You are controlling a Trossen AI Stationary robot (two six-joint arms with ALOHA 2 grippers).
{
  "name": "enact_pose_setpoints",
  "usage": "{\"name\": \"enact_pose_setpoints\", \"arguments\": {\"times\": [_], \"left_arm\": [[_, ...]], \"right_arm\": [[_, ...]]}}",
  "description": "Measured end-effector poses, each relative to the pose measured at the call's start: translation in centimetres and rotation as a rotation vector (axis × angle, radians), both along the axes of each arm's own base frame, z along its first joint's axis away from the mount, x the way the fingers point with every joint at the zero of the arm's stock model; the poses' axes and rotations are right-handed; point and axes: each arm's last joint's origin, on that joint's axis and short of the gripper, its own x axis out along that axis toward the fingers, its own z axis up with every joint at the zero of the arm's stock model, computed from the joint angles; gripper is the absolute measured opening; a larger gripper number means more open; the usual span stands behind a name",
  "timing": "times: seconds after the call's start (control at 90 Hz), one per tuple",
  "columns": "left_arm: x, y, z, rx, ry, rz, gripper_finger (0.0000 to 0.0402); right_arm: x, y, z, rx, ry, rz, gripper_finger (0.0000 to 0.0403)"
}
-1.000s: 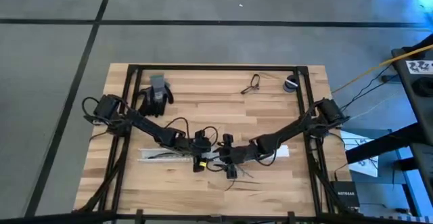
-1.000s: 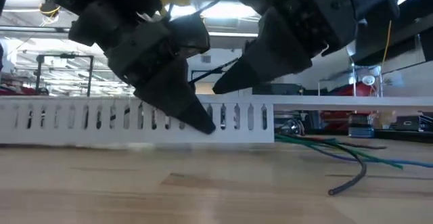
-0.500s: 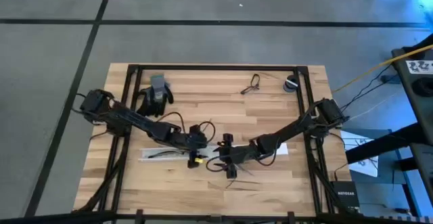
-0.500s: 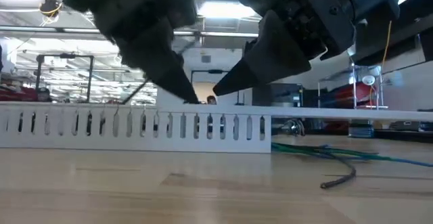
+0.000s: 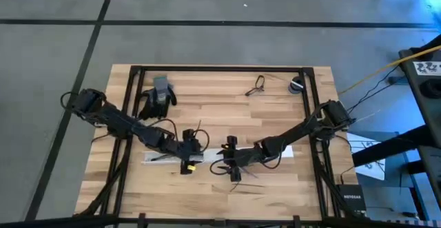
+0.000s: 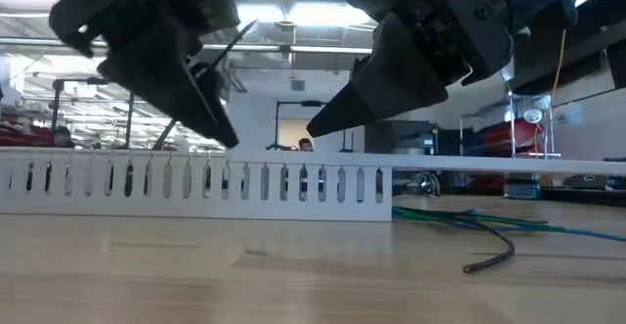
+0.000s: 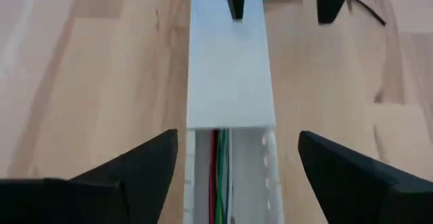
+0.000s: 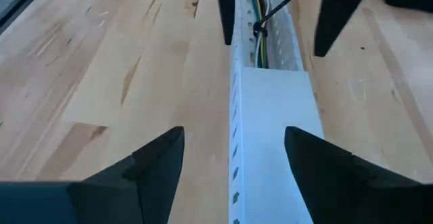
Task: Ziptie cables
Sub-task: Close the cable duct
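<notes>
Your left gripper (image 5: 187,150) hangs above the white slotted duct (image 5: 172,158) near the front middle of the bench (image 5: 275,193), fingers spread wide, nothing between them. In your left wrist view the two fingers (image 7: 128,176) straddle the duct (image 7: 229,75), where it changes from lidded to open; red and green wires (image 7: 218,176) lie inside the open stretch. A thin dark ziptie (image 6: 217,50) sticks up beside the left gripper (image 6: 181,89) in the low view; can't tell what holds it.

Your right gripper (image 5: 229,160) faces the left one from the other end of the duct, also over it, fingers apart and empty. Right wrist view: its fingers (image 8: 145,166) flank the lidded part (image 8: 274,129); further along, the open stretch shows yellow and green wires (image 8: 258,17) with a dark tie (image 8: 284,7) rising from them, and the left gripper's fingers (image 8: 342,11) beyond.

The cables (image 5: 241,176) trail out of the duct end just by the right gripper toward the bench's front edge. In the low view they lie flat on the bench (image 6: 293,275), green, blue and grey strands (image 6: 489,228) splaying, one dark end (image 6: 479,262) curling forward.

Back of the bench: a dark glove-like item (image 5: 157,97) toward the left, a small wire loop (image 5: 256,85) and a round dark piece (image 5: 296,85) near the back right corner.
</notes>
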Motion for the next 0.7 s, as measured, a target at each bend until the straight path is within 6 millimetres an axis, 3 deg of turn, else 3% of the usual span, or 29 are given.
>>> {"name": "enact_pose_setpoints", "arguments": {"times": [0.3, 0.456, 0.7], "left_arm": [[-1.3, 0.4, -2.1, -0.050, -0.009, 0.026, 0.0292], [-1.4, 0.4, -2.3, -0.109, -0.144, 0.020, 0.0292], [-1.4, 0.2, -4.4, -0.098, -0.122, 0.016, 0.0292]], "right_arm": [[0.0, 0.0, 0.0, -0.016, -0.001, 0.012, 0.0241], [0.1, -0.2, 0.0, -0.022, -0.004, 0.000, 0.0241], [0.1, -0.3, 0.1, -0.020, -0.015, -0.009, 0.0241]]}}
